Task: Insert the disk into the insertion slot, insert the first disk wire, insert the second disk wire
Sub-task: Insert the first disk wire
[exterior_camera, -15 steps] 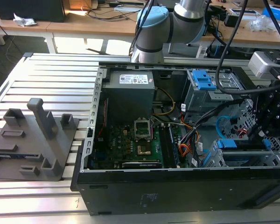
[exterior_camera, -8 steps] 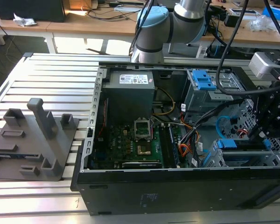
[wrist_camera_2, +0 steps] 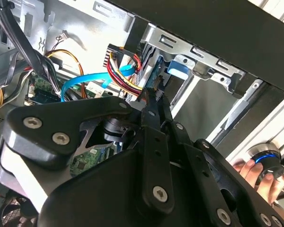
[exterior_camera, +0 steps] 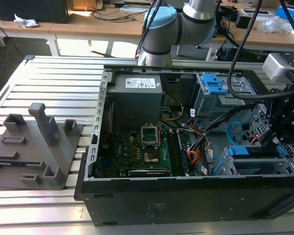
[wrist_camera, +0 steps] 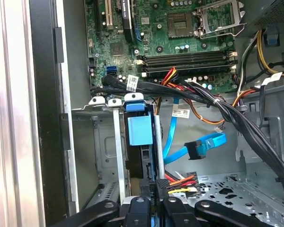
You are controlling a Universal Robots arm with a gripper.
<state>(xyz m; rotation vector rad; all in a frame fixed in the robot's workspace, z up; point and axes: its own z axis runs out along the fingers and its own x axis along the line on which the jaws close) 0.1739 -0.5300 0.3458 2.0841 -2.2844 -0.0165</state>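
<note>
The disk [wrist_camera: 141,130], with its blue caddy, sits inside the grey insertion slot [wrist_camera: 102,156], low on the exterior view's right [exterior_camera: 237,151]. My gripper [wrist_camera: 154,191] is at the disk's rear edge, shut on the black plug of the first disk wire [wrist_camera: 180,181], a red, yellow and black bundle. The second wrist view has the fingertips [wrist_camera_2: 154,97] meeting at that plug beside the caddy [wrist_camera_2: 180,68]. The second disk wire [wrist_camera: 199,147], light blue with a black plug, hangs loose next to the disk, apart from it.
Thick black cable bundles [wrist_camera: 217,101] cross above the cage. The motherboard [exterior_camera: 137,147] and power supply [exterior_camera: 137,98] fill the case's left half in the exterior view. A grey fixture [exterior_camera: 39,147] stands outside on the slatted table. A person's hand [wrist_camera_2: 253,170] holds a device beyond the case wall.
</note>
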